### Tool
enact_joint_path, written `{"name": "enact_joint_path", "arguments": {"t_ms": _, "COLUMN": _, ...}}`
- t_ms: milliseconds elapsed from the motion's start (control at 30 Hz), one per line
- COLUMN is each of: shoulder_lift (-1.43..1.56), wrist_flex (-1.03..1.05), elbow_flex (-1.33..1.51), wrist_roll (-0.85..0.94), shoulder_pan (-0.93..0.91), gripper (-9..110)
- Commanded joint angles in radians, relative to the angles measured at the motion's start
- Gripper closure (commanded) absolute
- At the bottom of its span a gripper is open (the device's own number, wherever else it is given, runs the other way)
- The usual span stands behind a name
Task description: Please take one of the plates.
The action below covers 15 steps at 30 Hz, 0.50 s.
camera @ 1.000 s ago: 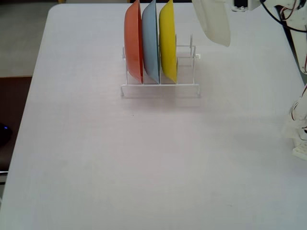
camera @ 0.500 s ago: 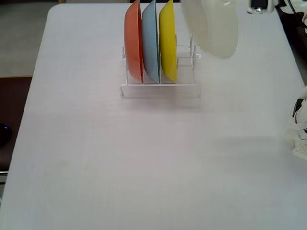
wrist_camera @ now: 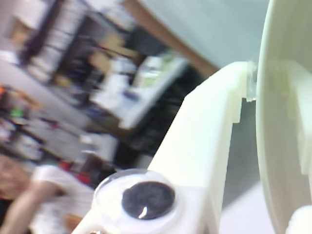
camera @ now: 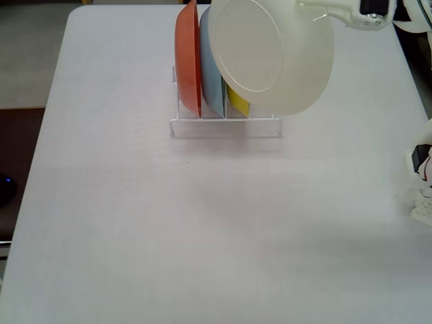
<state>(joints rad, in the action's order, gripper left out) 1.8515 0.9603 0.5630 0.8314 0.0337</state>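
Looking down through the fixed view, I see the tool (camera: pixel 317 13) clamped on the upper rim of the cream plate (camera: pixel 270 57), which hangs in the air with its underside turned toward the camera, above the white rack (camera: pixel 226 125) near the far edge of the desk (camera: pixel 135 223). In the rack stand an orange plate (camera: pixel 187 61), a light blue plate (camera: pixel 210 94) and a yellow plate (camera: pixel 236 101), the last two partly hidden. My wrist view shows one finger (wrist_camera: pixel 204 146) pressed against the plate's rim.
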Motion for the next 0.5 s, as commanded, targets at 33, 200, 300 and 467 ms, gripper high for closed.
{"name": "enact_joint_path", "arguments": {"t_ms": 33, "shoulder_lift": -0.034, "wrist_flex": -0.140, "elbow_flex": -0.025, "wrist_roll": -0.012, "shoulder_pan": 0.075, "gripper": 102}}
{"name": "enact_joint_path", "arguments": {"t_ms": 200, "shoulder_lift": -0.114, "wrist_flex": -0.267, "elbow_flex": -0.025, "wrist_roll": 0.023, "shoulder_pan": 0.196, "gripper": 102}}
{"name": "enact_joint_path", "arguments": {"t_ms": 300, "shoulder_lift": -0.158, "wrist_flex": -0.318, "elbow_flex": -0.025, "wrist_roll": 0.029, "shoulder_pan": 0.267, "gripper": 102}}
{"name": "enact_joint_path", "arguments": {"t_ms": 467, "shoulder_lift": -0.222, "wrist_flex": -0.388, "elbow_flex": -0.025, "wrist_roll": -0.014, "shoulder_pan": 0.321, "gripper": 102}}
